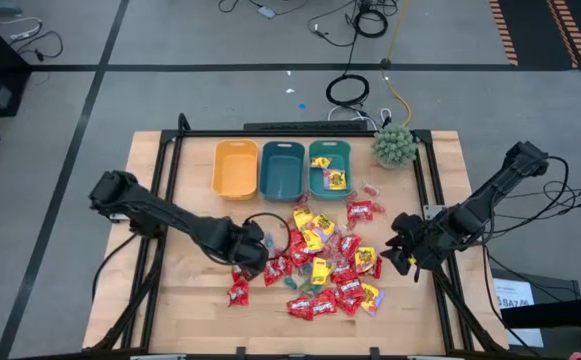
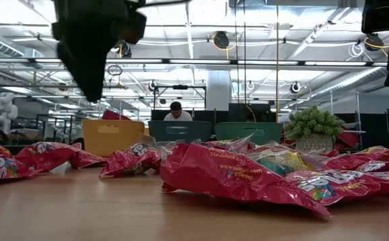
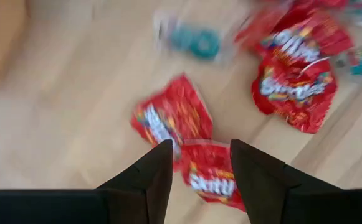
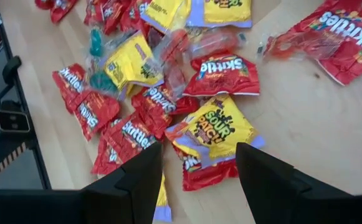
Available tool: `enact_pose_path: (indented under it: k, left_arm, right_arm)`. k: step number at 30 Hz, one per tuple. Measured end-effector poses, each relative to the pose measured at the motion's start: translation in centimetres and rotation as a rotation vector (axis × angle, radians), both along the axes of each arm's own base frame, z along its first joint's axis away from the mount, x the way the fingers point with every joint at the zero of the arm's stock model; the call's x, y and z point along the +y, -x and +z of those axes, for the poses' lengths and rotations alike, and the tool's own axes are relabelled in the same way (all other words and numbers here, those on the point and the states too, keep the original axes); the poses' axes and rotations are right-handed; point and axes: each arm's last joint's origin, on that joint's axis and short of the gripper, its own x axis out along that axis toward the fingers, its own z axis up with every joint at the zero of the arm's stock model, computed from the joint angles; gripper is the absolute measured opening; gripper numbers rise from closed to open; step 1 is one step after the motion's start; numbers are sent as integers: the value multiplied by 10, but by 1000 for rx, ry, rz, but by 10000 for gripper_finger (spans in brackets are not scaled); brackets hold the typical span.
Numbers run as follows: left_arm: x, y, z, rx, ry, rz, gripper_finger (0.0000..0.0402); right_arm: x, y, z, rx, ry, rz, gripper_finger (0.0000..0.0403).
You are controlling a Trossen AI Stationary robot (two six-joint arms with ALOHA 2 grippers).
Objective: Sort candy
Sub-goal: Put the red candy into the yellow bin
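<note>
Wooden counter (image 1: pixel 180 300) under bright workshop lights. Left end effector (image 1: pixel 253 262) spread, empty, poised over a red packet (image 3: pixel 171 118) at the heap's left edge, ready to pinch. Right end effector (image 1: pixel 407 252) likewise spread at the right edge. Candy (image 1: pixel 325 265) heaped mid-counter, near three bins (image 1: pixel 281 168) awaiting sorting; two yellow packets (image 1: pixel 334 179) already in the right one.

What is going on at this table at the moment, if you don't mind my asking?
A two-armed robot is sorting candy piled on the wooden table. The left tool hangs open over red packets at the pile's left edge, holding nothing. The right tool, also open and empty, hangs above a yellow packet at the pile's right edge. Of three bins along the back, one teal bin already holds two yellow packets; the orange bin looks empty.
</note>
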Motion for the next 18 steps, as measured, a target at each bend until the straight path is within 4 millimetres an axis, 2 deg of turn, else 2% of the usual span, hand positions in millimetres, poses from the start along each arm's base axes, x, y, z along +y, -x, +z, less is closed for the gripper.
enact_pose_path:
  k: [4, 9, 13, 18]
  left_arm:
    - [-7, -3, -15, 43, 75, 249, 171]
    - [-11, -8, -34, 98, 106, 465, 171]
    - [-12, -9, -58, 163, 90, 544, 171]
    - [-16, -12, -85, 289, 142, 553, 157]
  right_arm:
    - [3, 2, 0, 0, 0, 22, 194]
    - [5, 4, 0, 0, 0, 40, 194]
    - [5, 4, 0, 0, -1, 45, 194]
    - [5, 4, 0, 0, -1, 45, 194]
